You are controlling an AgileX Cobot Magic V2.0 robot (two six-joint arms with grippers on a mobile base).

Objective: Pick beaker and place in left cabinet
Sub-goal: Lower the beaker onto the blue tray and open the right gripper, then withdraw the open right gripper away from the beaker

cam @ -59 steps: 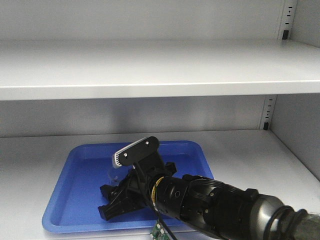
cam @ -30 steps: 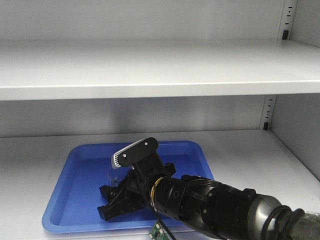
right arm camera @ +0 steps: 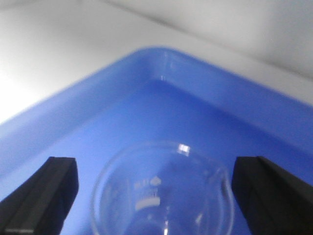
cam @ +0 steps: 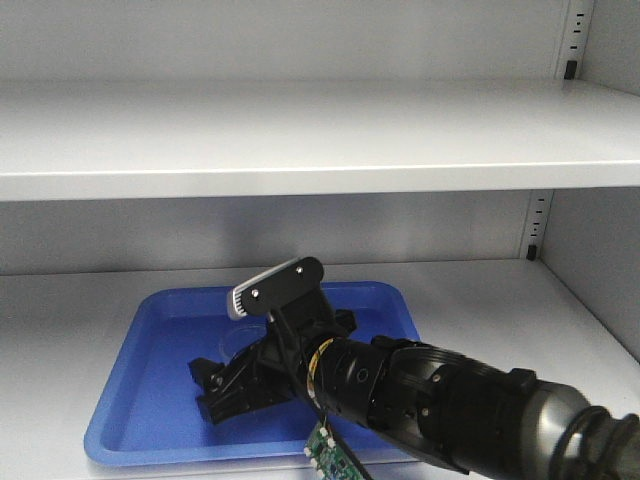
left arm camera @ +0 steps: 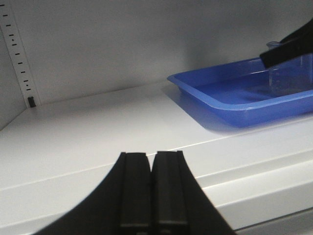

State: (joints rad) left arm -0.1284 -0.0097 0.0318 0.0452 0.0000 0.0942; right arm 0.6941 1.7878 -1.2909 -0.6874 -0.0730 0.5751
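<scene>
**Beaker upright in the blue tray, right jaws spread to either side**

The beaker (right arm camera: 161,196) stands upright on the floor of a blue tray (cam: 160,400), its flared rim and faint white markings plain in the right wrist view. From the front it shows only as a faint clear shape (cam: 238,345) just left of the black arm, in the middle part of the tray. The right gripper (right arm camera: 155,186) sits at the beaker with its jaws wide apart, one black finger (right arm camera: 39,188) to the left and the other to the right, each clear of the glass; nothing is clamped.

The tray lies on the lower shelf (cam: 500,300) of the left cabinet (cam: 300,130), toward the shelf's near-left area. The right arm (cam: 420,400) reaches in from the near right, a small grey camera block on top of its wrist. A second wide shelf runs above, and a slotted upright strip (cam: 538,225) stands at the far right corner.

The left gripper (left arm camera: 151,191) is held level in front of the bare shelf well to the left of the tray, its jaws pressed together with nothing between them. Another slotted strip (left arm camera: 19,58) shows at the far left.
</scene>
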